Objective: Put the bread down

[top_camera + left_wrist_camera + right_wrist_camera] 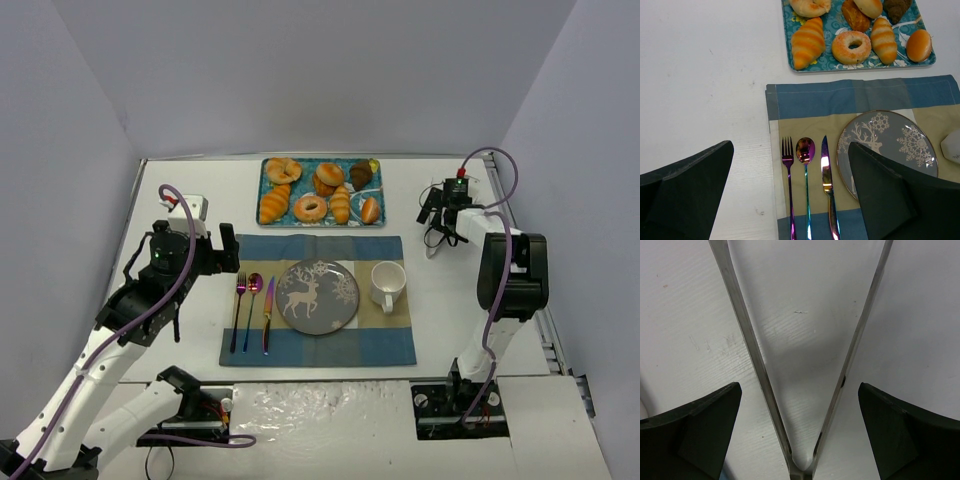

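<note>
The bread lies on a teal tray (322, 221) at the table's far middle: a long ridged golden roll (273, 205), and a round ring-topped bun (283, 168) behind it. Both show in the left wrist view, the bun (810, 6) cut by the top edge. My left gripper (228, 250) is open and empty, above the placemat's left edge (790, 146). My right gripper (432, 208) is open low over metal tongs (436, 238). In the right wrist view its fingers (799, 387) stand either side of the tongs (747, 340) without touching them.
The tray also holds a glazed donut (310, 208), a dark croissant (361, 173), a second ridged roll (340, 204) and small buns. A blue placemat (318, 350) carries a grey deer plate (318, 295), a white cup (388, 283), and a fork, spoon and knife (253, 310).
</note>
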Motion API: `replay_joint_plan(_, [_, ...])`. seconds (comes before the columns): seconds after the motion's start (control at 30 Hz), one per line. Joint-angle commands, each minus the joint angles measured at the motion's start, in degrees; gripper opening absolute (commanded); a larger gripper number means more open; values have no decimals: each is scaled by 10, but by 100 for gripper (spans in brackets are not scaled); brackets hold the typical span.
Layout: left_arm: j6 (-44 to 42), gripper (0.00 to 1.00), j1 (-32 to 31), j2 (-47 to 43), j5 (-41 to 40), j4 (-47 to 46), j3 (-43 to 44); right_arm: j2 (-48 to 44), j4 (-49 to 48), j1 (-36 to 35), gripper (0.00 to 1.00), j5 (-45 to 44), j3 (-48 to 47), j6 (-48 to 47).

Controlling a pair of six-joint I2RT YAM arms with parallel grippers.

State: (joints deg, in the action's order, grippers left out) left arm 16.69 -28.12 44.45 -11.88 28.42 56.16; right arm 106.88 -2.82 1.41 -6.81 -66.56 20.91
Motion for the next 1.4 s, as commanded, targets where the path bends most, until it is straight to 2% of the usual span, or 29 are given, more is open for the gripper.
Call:
replay_joint_plan(0.0, [-7, 97, -4, 3, -8, -29, 15, 18, -21, -1, 100, -1, -32, -3])
replay_joint_plan(0.4, [-7, 97, -4, 3, -8, -28, 15, 59, -23, 0, 100, -12, -37, 5])
replay_joint_plan(0.57, [-7, 97, -4, 3, -9, -28, 15, 65, -26, 0, 95, -9, -36, 4])
replay_joint_plan(0.77, [-7, 97, -4, 2, -10, -28, 14, 66, -33, 0, 77, -3, -25, 5])
replay_joint_plan(1.03, [-6, 97, -4, 1, -10, -29, 14, 53, -39, 0, 49, -5, -5, 6])
replay_joint_plan(1.37, [-6, 97, -4, 2, -10, -29, 14, -62, -2, -8, 40, -32, -2, -4])
